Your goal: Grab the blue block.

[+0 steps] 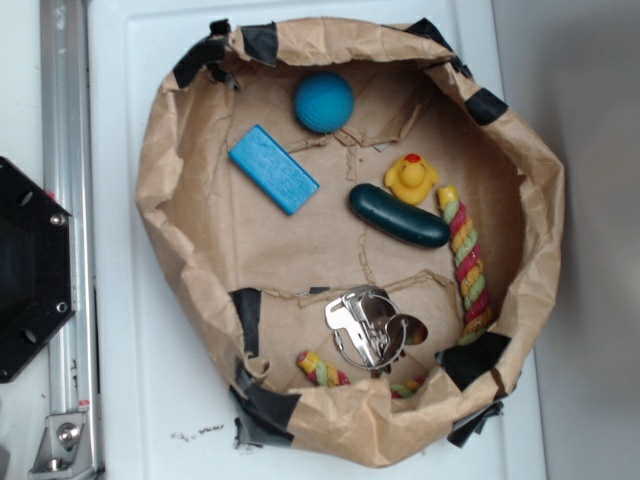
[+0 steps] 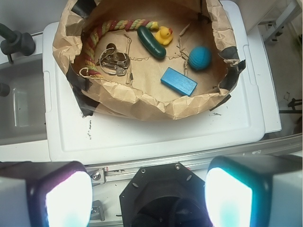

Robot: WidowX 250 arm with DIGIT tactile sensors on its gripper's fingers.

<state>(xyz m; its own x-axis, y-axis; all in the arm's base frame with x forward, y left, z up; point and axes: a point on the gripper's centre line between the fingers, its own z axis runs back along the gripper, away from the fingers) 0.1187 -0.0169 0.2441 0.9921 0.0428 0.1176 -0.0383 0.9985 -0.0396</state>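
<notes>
Overhead, the exterior view shows a crumpled brown paper nest [image 1: 160, 190], walls rolled and patched with black tape [image 1: 200, 58], sitting on a smooth white plastic lid [image 1: 130, 400]. Inside, upper left of the floor: the flat light-blue rectangular block [image 1: 273, 169], faintly textured top, lying diagonally, touching nothing. Just above and to its right, a round ribbed blue ball [image 1: 324, 102]. Right of the block, a glossy dark green oblong pickle-shaped toy [image 1: 398, 215], with a small yellow rubber duck [image 1: 411, 179] close above it. A twisted multicolour rope [image 1: 466, 265] curves along the right wall and under the lower rim. A shiny metal ring with keys [image 1: 362, 324] lies on the lower floor. An aluminium rail [image 1: 68, 200] runs down the left edge beside a black hexagonal base plate [image 1: 30, 270]. Dark specks dot the lid below the nest. No legible writing.

The wrist view looks from high above, and the scene appears rotated. The block [image 2: 178, 81] lies on the near right of the paper floor, ball [image 2: 200, 57] beyond it to the right, pickle toy [image 2: 151, 42] and duck [image 2: 164, 35] further back, rope [image 2: 113, 27] along the far left, keys [image 2: 113, 61] on the left. The white lid [image 2: 142, 137] rests over a grey tub [image 2: 23, 109]. The gripper [image 2: 147, 194] hangs well above and short of the nest; its two glaring pads [image 2: 68, 198] stand far apart, holding nothing.
</notes>
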